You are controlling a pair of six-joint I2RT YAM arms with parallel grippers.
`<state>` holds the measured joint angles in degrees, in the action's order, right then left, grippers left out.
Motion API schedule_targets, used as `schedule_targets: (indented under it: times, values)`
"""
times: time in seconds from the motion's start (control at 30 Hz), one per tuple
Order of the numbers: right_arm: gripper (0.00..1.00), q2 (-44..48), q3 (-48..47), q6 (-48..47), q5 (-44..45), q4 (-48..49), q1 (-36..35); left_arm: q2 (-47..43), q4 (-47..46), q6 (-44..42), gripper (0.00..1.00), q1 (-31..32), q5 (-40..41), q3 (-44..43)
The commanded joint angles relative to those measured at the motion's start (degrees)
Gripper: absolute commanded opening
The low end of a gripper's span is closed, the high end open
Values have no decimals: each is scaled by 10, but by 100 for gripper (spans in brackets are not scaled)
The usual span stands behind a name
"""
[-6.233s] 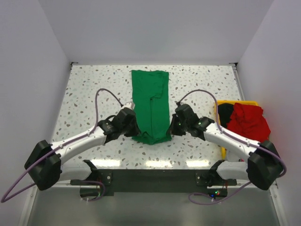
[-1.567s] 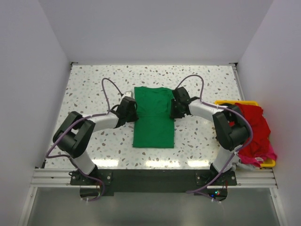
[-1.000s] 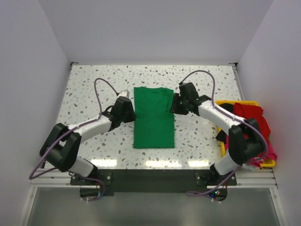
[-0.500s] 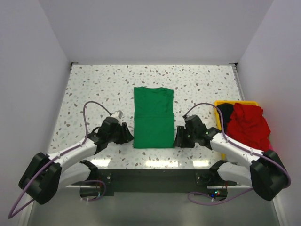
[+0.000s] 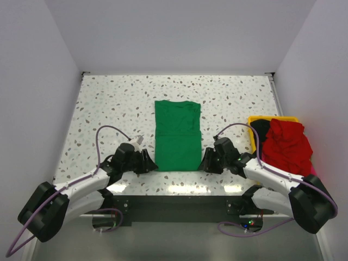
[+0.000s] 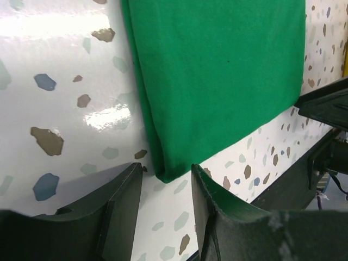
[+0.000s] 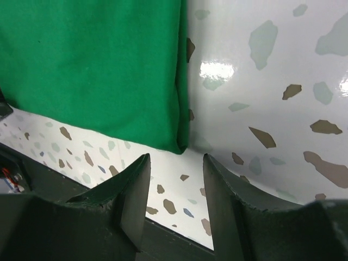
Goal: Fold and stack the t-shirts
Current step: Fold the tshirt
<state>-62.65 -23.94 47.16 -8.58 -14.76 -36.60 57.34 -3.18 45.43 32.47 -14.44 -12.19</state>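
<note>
The left end effector (image 6: 166, 175) has its two dark fingers parted and grips nothing. The near-left corner of the green t-shirt (image 5: 176, 136) sits right at the mouth of the gap, with bare speckled tabletop (image 5: 109, 103) showing on either side of the cloth. The right end effector (image 7: 176, 159) mirrors it: its fingers are also spread and empty, and the near-right corner of the same shirt lies just ahead of the fingertips, at the mouth rather than inside it. Neither pair of fingers seems to touch the fabric.

From each wrist the shirt runs forward and inward, away from the arm bases. In the top view it is a flat, folded rectangle in the middle of the tabletop. Its long axis points from the near edge toward the back wall, and its short near edge lies between the two end effectors. A faint crosswise line crosses it about halfway along. Each arm is the nearer one for the corner on its own side, and neither is better placed overall. The next move therefore looks like a paired pinch on the two near corners, carried away from the robot along that long axis, with both sides kept level so the edge does not skew.

Well to the right, the yellow bin (image 5: 253, 120) holds a heaped red t-shirt (image 5: 288, 141) and a black t-shirt (image 5: 261, 128), nearer the right arm.

No brand, label or readable writing shows on the shirts, the bin or the arms
</note>
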Motion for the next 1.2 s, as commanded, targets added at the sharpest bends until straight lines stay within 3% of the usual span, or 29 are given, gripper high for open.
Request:
schedule_targets:
  times: [0.0, 0.33, 0.57, 0.8, 1.17]
  values:
    - [47, -5, 9, 24, 2, 46, -1, 9, -42, 19, 46, 15, -9, 11]
    - [37, -18, 28, 38, 0, 61, -1, 44, -30, 44, 38, 72, 57, 7]
    - [27, -38, 50, 52, -7, 101, -3, 66, -45, 70, 24, 99, 81, 8]
    - [1, -25, 51, 45, -7, 87, -3, 48, -23, 76, 3, 105, 85, 0]
    - [0, 119, 81, 35, -34, -4, -10, -34, 63, 86, 0, 142, 84, 0]
